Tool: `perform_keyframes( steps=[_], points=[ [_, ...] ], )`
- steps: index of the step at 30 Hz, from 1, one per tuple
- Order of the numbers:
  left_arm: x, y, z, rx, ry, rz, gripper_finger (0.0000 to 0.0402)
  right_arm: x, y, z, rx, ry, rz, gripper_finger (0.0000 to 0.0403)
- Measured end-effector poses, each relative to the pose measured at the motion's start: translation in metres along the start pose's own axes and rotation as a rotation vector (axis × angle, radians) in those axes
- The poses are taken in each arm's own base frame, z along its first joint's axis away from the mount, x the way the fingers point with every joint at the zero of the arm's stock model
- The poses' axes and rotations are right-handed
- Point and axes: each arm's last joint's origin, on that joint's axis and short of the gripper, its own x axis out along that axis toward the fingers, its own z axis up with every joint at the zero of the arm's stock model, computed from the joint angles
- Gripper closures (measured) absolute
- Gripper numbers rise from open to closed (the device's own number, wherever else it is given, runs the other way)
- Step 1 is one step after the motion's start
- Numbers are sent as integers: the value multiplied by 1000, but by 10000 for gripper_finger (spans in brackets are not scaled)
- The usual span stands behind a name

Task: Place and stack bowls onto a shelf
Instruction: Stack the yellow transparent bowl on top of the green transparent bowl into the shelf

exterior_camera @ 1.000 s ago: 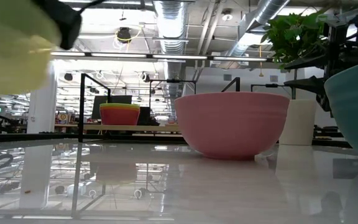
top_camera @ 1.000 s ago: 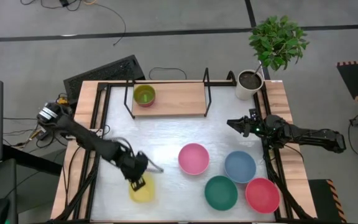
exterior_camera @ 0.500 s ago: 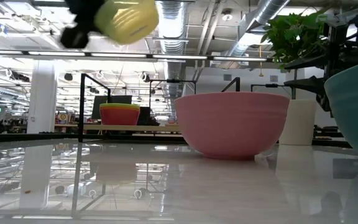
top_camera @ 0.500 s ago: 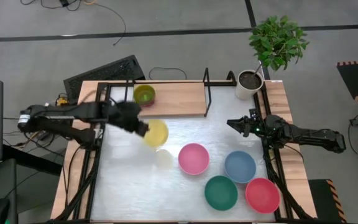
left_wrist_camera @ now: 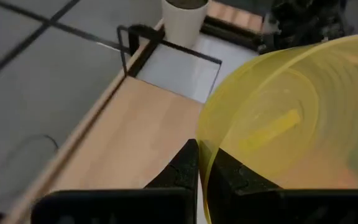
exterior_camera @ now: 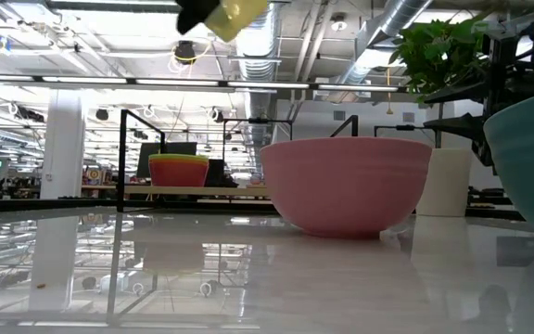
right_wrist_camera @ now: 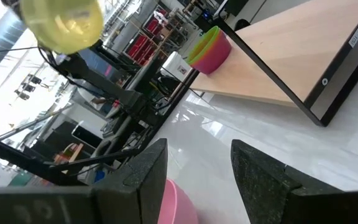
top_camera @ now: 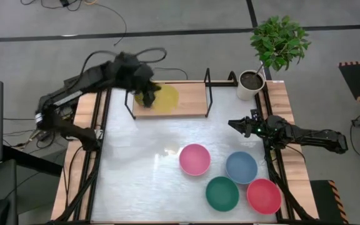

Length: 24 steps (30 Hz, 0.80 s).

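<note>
My left gripper point(top_camera: 146, 92) is shut on the small yellow bowl point(top_camera: 161, 97), high over the left part of the shelf point(top_camera: 189, 99). The low view shows that bowl point(exterior_camera: 235, 13) at the top of the picture, and it also shows in the right wrist view point(right_wrist_camera: 64, 22). A lime-green bowl nested in a red one point(exterior_camera: 179, 170) stands on the shelf board below it, also in the right wrist view point(right_wrist_camera: 211, 45). Pink point(top_camera: 194, 159), blue point(top_camera: 241, 167), teal point(top_camera: 222, 193) and red point(top_camera: 264, 195) bowls stand on the table. My right gripper point(top_camera: 233, 125) hovers open at the table's right. My left gripper pinches the yellow bowl's rim point(left_wrist_camera: 205, 146), one finger point(left_wrist_camera: 184, 167) outside the wall and the other inside, seen through the plastic. The bowl is lifted clear, tilted, out beyond the fingers above the shelf board.
A white plant pot point(top_camera: 251, 84) with a leafy plant stands at the shelf's right end. Black upright posts point(top_camera: 207, 80) and frame rails border the shelf. The white tabletop point(top_camera: 136, 175) lies bare at left and near.
My left gripper has carried the yellow bowl from the table's near left, up and toward the far edge, to above the shelf's left part. The bowl is lifted clear. The right arm has kept still.
</note>
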Motion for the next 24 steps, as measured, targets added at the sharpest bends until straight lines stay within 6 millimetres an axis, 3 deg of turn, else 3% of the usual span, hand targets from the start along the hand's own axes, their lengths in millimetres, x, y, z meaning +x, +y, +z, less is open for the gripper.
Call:
perform_keyframes(
  steps=[6,10,14,18,24],
  points=[
    [24,43,33,259,70,-12,401,0,0,0,3,-1,-1,200],
    [41,77,36,393,200,-52,401,0,0,0,11,-2,-1,200],
    [59,112,28,472,358,-24,401,0,0,0,11,-2,-1,200],
    [80,146,8,520,551,-6,401,0,0,0,19,-2,-2,200],
    [92,168,-7,560,675,-19,401,0,0,0,31,-5,-4,200]
  ],
)
